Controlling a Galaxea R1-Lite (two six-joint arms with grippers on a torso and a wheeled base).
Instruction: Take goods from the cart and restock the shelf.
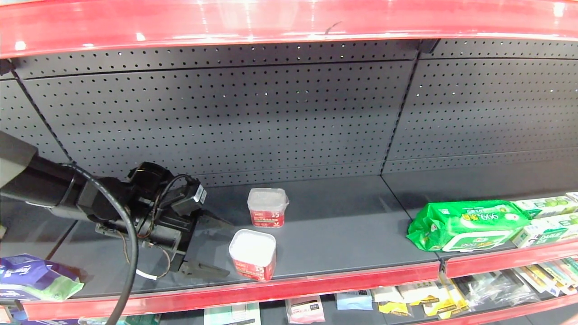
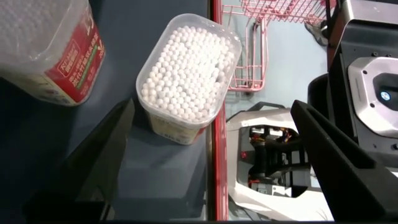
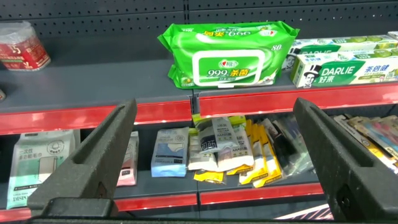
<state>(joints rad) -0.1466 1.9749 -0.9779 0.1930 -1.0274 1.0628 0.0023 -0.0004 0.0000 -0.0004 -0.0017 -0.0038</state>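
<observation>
The left claw [image 1: 223, 247] is open and empty, beside a tub [image 1: 253, 255] at the front edge of the shelf [image 1: 343, 225]. The right claw [image 3: 214, 106] is open too.

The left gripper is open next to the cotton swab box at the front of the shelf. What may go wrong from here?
1. The front cotton swab box stands close to the shelf's red front edge. A nudge from the open left gripper might push it off the shelf.
2. The rear cotton swab box also stands near this gripper, so a careless sideways move might tip it.
</observation>
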